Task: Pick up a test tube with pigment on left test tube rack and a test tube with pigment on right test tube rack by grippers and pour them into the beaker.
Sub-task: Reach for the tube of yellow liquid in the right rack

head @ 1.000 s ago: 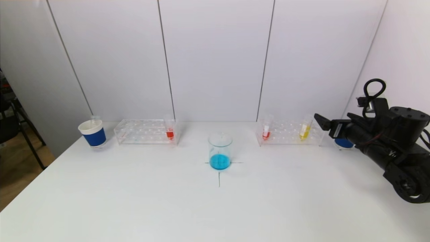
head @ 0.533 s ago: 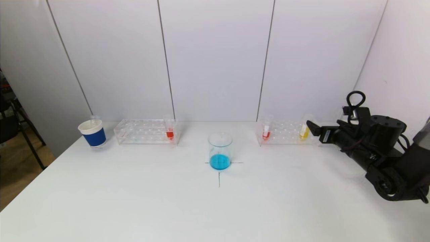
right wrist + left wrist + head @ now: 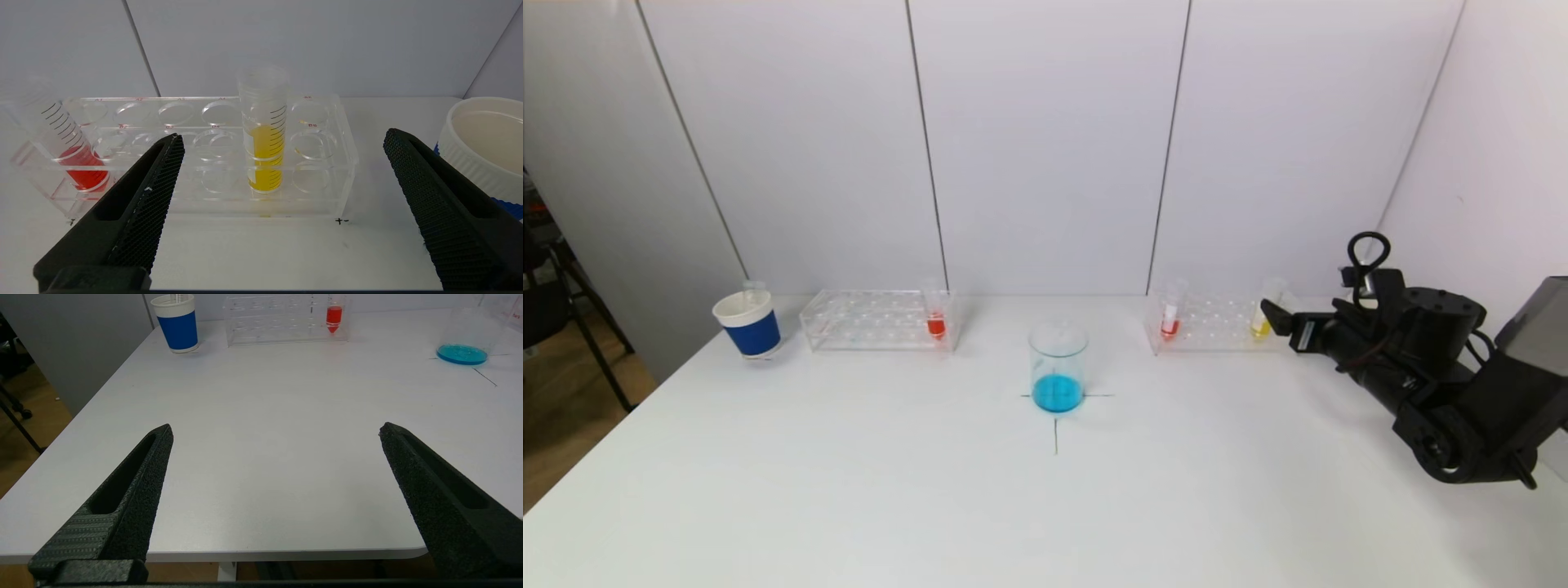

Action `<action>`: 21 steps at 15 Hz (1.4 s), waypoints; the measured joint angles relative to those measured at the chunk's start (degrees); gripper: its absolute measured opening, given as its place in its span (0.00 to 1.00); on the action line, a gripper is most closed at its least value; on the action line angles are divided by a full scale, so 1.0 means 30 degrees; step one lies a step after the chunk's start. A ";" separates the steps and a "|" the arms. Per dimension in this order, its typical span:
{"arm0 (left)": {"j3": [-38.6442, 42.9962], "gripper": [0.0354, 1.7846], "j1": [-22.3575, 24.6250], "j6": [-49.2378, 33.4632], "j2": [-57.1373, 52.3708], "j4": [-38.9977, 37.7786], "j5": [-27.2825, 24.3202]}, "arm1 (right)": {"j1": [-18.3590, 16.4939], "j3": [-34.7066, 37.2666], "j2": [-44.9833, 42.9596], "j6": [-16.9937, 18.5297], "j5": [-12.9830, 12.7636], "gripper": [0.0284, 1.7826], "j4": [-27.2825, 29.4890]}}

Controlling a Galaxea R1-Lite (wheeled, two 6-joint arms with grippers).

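Fingers (image 3: 163, 196) of the right gripper (image 3: 282, 139) spread wide, facing the upright, mouth-up yellow test tube (image 3: 263, 134); left gripper (image 3: 276, 430) also wide.

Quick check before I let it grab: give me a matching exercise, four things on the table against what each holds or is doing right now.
Things:
1. beaker
2. left rack tube
3. tube nearest the right claw
4. right claw

States:
A. yellow liquid
B. open, lined up on a tube, not touching
C. blue liquid at the bottom
D. red liquid

Pairs: 1-C, 2-D, 3-A, 4-B
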 joint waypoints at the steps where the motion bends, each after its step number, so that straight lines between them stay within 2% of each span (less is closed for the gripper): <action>1: 0.0000 0.99 0.0008 0.0008 0.0000 0.0008 0.0000 | -0.0008 -0.0167 0.0195 -0.0008 -0.0020 0.99 0.0000; 12: 0.0000 0.99 0.0000 0.0008 0.0000 0.0000 0.0008 | -0.0191 -0.2438 0.1690 -0.0207 -0.0057 0.99 0.0219; 21: 0.0000 0.99 0.0008 0.0008 0.0000 0.0008 0.0000 | 0.0244 -0.3621 0.2243 -0.0520 -0.0057 0.99 0.0447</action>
